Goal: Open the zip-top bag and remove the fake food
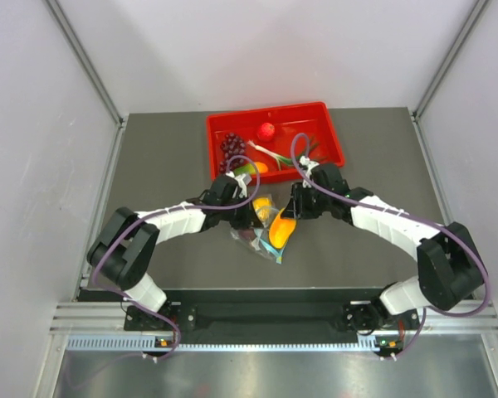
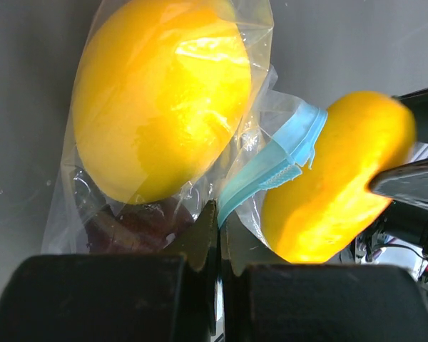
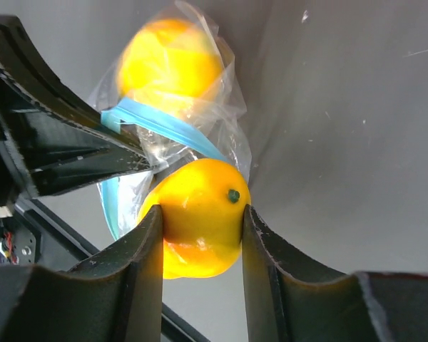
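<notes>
1. The zip-top bag [image 1: 257, 240] lies crumpled on the grey table [image 1: 166, 157], on the near side of the red tray [image 1: 274, 109], and both arms meet over it.
2. The left gripper [image 2: 217, 214] has its jaws pressed together with no gap between them. They pinch the bag's clear plastic right at the end of the teal zip strip [image 2: 278, 160].
3. The lemon [image 2: 157, 100] sits inside the bag, wrapped in the film, on the far side of the zip strip from the right gripper.
4. The maroon piece [image 2: 139, 224] is also inside the bag, tucked under the lemon and close to the left fingertips.
5. The right gripper [image 3: 201, 217] has its jaws part open and clamped on the mango [image 3: 203, 189], one finger on each flank.
6. The mango is at the bag's mouth, just beside the zip strip (its skin looks bare, with no film over it in the right wrist view).
7. Beyond the bag, the tray holds a grape bunch [image 1: 231, 149], a red ball [image 1: 267, 129] and a few smaller pieces too small to name.
</notes>
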`<state>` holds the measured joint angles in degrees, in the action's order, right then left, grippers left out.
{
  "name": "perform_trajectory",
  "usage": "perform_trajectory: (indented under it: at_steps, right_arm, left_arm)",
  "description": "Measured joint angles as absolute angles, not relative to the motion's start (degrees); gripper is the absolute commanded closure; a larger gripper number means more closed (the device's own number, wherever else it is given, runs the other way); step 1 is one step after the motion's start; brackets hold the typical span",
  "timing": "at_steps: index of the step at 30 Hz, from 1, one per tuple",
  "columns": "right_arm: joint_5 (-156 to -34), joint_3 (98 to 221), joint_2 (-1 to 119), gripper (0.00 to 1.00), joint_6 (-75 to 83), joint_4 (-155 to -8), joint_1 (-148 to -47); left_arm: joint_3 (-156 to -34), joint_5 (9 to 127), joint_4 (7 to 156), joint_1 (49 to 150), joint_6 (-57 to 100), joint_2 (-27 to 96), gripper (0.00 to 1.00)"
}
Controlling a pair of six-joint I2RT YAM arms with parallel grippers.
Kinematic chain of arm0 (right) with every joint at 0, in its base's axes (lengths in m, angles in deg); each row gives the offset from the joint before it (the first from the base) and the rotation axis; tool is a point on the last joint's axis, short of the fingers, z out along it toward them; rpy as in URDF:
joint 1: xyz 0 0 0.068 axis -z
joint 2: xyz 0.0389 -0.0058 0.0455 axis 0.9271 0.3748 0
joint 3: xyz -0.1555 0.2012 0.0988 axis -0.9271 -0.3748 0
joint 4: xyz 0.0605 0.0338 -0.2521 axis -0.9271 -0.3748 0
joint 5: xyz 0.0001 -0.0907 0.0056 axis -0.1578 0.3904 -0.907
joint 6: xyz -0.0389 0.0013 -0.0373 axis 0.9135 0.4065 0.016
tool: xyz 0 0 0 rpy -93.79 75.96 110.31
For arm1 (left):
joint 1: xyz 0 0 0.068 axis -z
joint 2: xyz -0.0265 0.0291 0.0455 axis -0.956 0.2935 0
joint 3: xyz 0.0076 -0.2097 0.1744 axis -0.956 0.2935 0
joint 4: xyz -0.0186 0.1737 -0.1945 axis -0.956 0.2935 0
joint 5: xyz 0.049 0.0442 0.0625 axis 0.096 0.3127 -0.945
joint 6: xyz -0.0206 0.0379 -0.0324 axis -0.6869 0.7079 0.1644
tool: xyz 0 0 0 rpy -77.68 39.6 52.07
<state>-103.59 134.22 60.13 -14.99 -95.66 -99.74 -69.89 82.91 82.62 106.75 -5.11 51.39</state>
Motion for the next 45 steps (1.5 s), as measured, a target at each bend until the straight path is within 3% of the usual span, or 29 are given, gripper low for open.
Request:
perform_trajectory:
  at_steps: [13, 21, 33, 36, 37, 40, 43, 45]
  right_arm:
    - [-99.8, 136.8, 55.3, 1.00, -17.7, -95.9, -98.7]
    - [-99.4, 145.0, 54.7, 1.00, -17.1, -96.7, -91.4]
    - [-94.8, 169.7, 77.5, 0.94, -9.9, -96.7, -82.8]
    - [-93.1, 174.8, 83.9, 0.80, -8.9, -96.7, -82.8]
    - [-92.6, 176.6, 85.7, 0.57, -8.7, -96.8, -82.8]
    - [-91.5, 181.5, 90.5, 0.32, -8.3, -96.7, -82.8]
    - [-90.7, 184.4, 92.7, 0.18, -7.3, -96.8, -82.8]
    - [-90.4, 185.2, 92.8, 0.16, -6.8, -96.7, -82.8]
  left_arm:
    - [-69.8, 83.1, 83.1, 106.7, -5.8, 51.6, 1.00]
    - [-70.2, 83.3, 84.9, 106.7, -5.5, 51.5, 1.00]
    - [-71.3, 83.2, 90.1, 106.7, -4.9, 48.1, 1.00]
    - [-72.0, 83.1, 91.1, 106.7, -4.9, 47.4, 1.00]
    - [-72.3, 83.1, 91.5, 106.8, -4.9, 47.2, 1.00]
    - [-73.2, 83.1, 92.2, 106.8, -4.9, 46.5, 1.00]
    - [-73.8, 83.1, 92.9, 107.0, -4.9, 45.7, 1.00]
    - [-73.8, 83.1, 93.3, 107.1, -5.0, 45.2, 1.00]
